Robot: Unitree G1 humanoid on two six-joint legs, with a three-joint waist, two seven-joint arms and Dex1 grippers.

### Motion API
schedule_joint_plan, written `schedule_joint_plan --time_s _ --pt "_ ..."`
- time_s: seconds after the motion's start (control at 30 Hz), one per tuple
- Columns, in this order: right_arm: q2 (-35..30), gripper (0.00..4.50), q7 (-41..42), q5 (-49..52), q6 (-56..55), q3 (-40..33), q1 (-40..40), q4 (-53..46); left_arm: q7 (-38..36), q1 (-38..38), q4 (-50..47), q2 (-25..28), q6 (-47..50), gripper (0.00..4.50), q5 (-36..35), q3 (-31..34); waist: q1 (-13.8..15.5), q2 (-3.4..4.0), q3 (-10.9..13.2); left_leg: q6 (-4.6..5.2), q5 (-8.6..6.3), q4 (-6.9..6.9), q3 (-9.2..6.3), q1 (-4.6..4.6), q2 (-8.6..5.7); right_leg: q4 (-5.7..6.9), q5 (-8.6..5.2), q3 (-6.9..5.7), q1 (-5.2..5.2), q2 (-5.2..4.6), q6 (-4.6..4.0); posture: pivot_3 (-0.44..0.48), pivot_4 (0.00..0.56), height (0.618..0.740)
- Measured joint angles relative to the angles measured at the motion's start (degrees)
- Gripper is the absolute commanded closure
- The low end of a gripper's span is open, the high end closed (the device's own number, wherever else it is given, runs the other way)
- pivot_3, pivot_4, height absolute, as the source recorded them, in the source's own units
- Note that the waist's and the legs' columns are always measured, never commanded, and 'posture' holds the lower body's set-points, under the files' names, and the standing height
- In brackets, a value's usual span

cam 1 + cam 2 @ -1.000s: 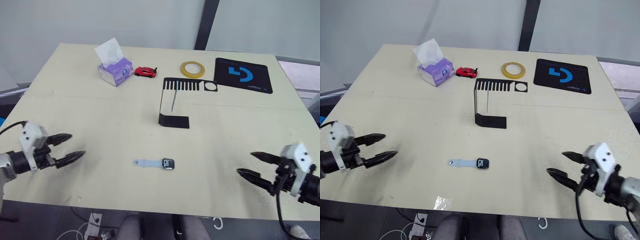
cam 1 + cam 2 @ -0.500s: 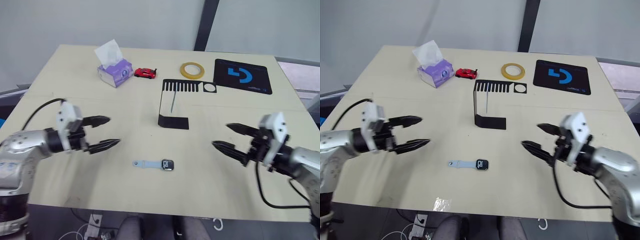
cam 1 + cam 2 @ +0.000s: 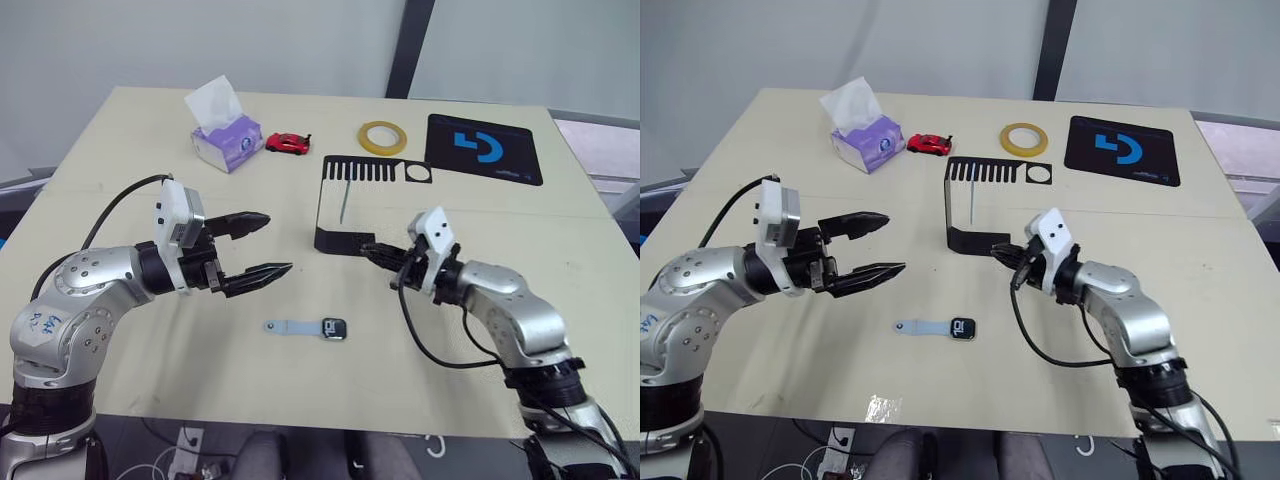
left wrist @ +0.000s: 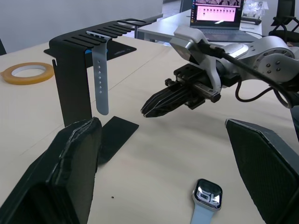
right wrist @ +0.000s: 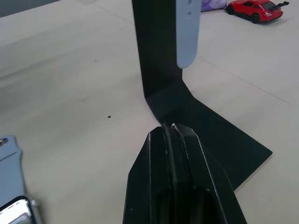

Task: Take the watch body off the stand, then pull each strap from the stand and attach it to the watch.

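The watch body (image 3: pixel 335 328) lies flat on the pale surface (image 3: pixel 120 180), screen up, with one strap (image 3: pixel 293 326) already joined to it and stretching toward the robot's left. Beyond it stands the stand (image 3: pixel 345 212), foot on the surface, and the other strap (image 4: pixel 100 77) hangs down from a slot in its comb-like top plate, beside the upright.

The right hand (image 3: pixel 372 251) sits low just beside the stand's foot, its two black fingers pressed together with nothing between them, tips pointing at the foot. The left hand (image 3: pixel 262 244) hovers on the other side, near the watch, its fingers spread wide apart and empty.

Farther back on the surface are a tissue box (image 3: pixel 226 141), a red toy car (image 3: pixel 288 143), a roll of yellow tape (image 3: pixel 383 137) and a black mat with a blue logo (image 3: pixel 484 149).
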Motion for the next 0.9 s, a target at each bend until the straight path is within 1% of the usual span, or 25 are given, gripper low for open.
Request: schedule_joint_plan --time_s 0.13,0.2,0.3,0.37,0.67,0.9 --pt "0.96 4.45 -0.37 -1.63 -1.86 0.55 -1.4 3.14 -0.14 0.51 -0.25 0.39 -0.27 0.0 0.1 0.01 0.0 0.0 0.0 -0.07 0.04 -0.04 -0.01 -0.03 0.02 0.04 0.0 -0.02 -0.03 0.01 0.0 0.0 0.15 0.738" --pt "4.03 4.45 -2.08 -4.32 -4.48 1.52 -5.62 10.38 -0.35 1.28 -1.09 0.47 -0.67 0.0 0.74 -1.12 -0.44 0.0 0.0 -0.09 0.05 -0.01 0.1 -0.01 0.01 0.03 0.0 0.05 -0.05 0.0 0.01 0.0 0.15 0.738" --pt "6.71 4.45 -3.54 -7.21 -8.35 1.8 -9.15 18.48 -0.32 1.49 -2.02 0.44 -0.9 0.0 1.02 -1.93 -0.36 0.0 0.0 -0.17 0.1 -0.04 0.08 -0.09 0.02 0.13 0.0 0.04 -0.17 0.01 0.0 0.0 0.15 0.738" --pt "7.73 4.45 -3.79 -8.44 -10.0 1.81 -10.15 21.58 -0.25 1.49 -2.03 0.44 -1.05 0.0 1.12 -2.09 -0.37 0.0 0.0 -0.18 0.1 -0.04 0.13 -0.12 0.01 0.15 0.0 0.06 -0.21 0.0 0.0 0.0 0.15 0.738" --pt "9.05 4.45 -4.51 -12.12 -11.74 1.78 -11.66 28.64 1.12 1.41 -2.13 0.25 -1.29 0.0 1.51 -3.38 -0.51 0.0 0.0 -0.19 0.11 -0.04 0.17 -0.1 0.02 0.14 0.01 0.1 -0.22 0.0 0.01 0.0 0.15 0.738" --pt "9.04 4.45 -4.69 -12.59 -10.35 1.74 -12.14 28.92 4.34 1.35 -2.86 -1.91 -1.31 0.0 1.64 -4.01 -0.76 -0.03 -0.03 -0.19 0.11 -0.03 0.16 -0.07 0.02 0.15 0.01 0.1 -0.21 -0.01 0.01 0.0 0.15 0.738"
